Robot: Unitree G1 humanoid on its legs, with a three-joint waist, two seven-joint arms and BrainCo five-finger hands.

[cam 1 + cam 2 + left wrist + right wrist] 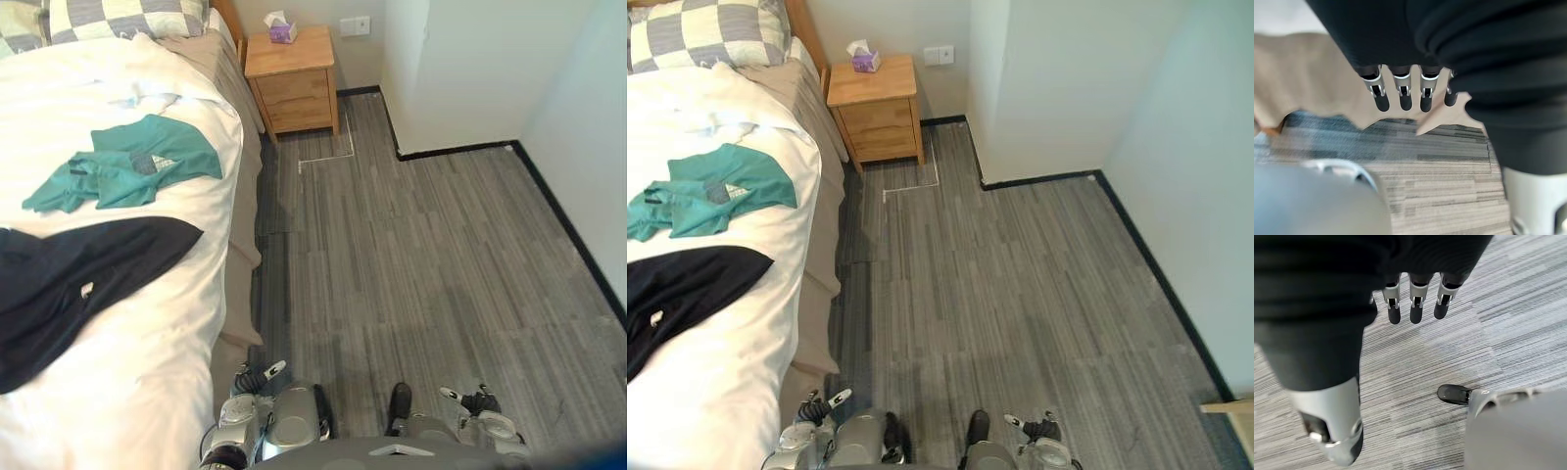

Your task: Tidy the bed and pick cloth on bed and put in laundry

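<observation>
A teal garment (137,162) lies crumpled on the white duvet (147,352) of the bed at the left. Nearer to me, a black garment (78,274) is spread across the same duvet. My left hand (257,377) hangs low beside the bed's edge. Its fingers (1400,93) are straight and hold nothing, with the beige bed skirt (1308,83) past them. My right hand (472,399) hangs over the grey floor, and its fingers (1415,308) are likewise straight and empty. Both hands are well short of the two garments.
A checked pillow (118,18) sits at the head of the bed. A wooden nightstand (291,83) with a tissue box (282,29) stands beside it. A white wall corner (441,78) juts out at the right. Grey plank floor (421,255) stretches ahead.
</observation>
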